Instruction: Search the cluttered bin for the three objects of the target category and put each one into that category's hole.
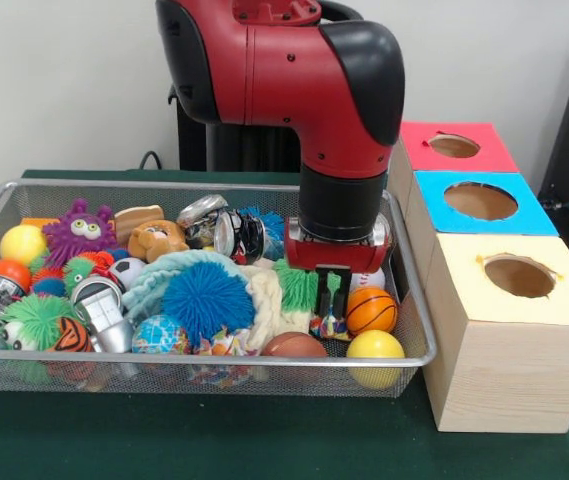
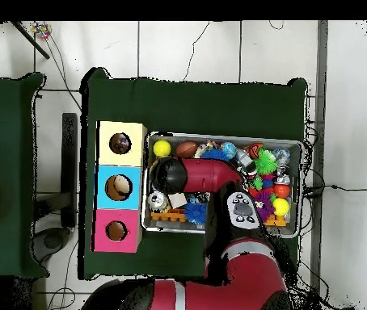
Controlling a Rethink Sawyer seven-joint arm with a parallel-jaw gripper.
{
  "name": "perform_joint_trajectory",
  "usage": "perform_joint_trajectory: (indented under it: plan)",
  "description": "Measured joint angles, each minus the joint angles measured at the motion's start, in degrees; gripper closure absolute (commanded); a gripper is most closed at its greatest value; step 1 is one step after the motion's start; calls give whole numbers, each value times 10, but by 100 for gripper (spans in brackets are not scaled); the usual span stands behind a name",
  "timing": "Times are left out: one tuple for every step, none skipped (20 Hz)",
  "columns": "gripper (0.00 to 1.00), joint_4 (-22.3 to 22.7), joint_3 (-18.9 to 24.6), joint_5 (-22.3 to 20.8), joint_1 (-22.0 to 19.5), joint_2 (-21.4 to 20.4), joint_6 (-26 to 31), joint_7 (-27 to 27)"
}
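A wire mesh bin (image 1: 419, 352) holds a heap of toys. My gripper (image 1: 330, 306) reaches down into its right end, between a green spiky toy (image 1: 297, 287) and a small orange basketball (image 1: 371, 310). A yellow ball (image 1: 375, 346) and a brown football (image 1: 294, 345) lie just in front of it. Whether it holds anything is hidden by the clutter. In the overhead view the arm (image 2: 195, 174) covers the gripper. Three boxes with round holes stand beside the bin: red (image 1: 454, 146), blue (image 1: 481, 201) and yellow (image 1: 519, 276).
A blue spiky ball (image 1: 207, 300), purple monster (image 1: 80, 230), teddy bear (image 1: 156, 240), globe ball (image 1: 160, 335), silver cans (image 1: 104, 312) and another yellow ball (image 1: 22, 243) fill the bin's middle and left. In the overhead view the boxes (image 2: 118, 187) line the bin's left side.
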Motion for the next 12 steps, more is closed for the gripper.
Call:
perform_joint_trajectory:
  plan:
    - [100, 1, 0, 0, 0, -1, 1, 0]
    - [100, 1, 0, 0, 0, -4, 4, 0]
    - [100, 1, 0, 0, 0, -4, 5, 0]
    - [100, 1, 0, 0, 0, -5, 5, 0]
    - [100, 1, 0, 0, 0, -6, 6, 0]
    - [100, 1, 0, 0, 0, -7, 6, 0]
    - [100, 1, 0, 0, 0, -7, 6, 0]
    - [100, 1, 0, 0, 0, -8, 6, 0]
    - [100, 1, 0, 0, 0, -9, 6, 0]
    - [100, 1, 0, 0, 0, -10, 6, 0]
    - [100, 1, 0, 0, 0, -10, 6, 0]
    - [100, 1, 0, 0, 0, -11, 6, 0]
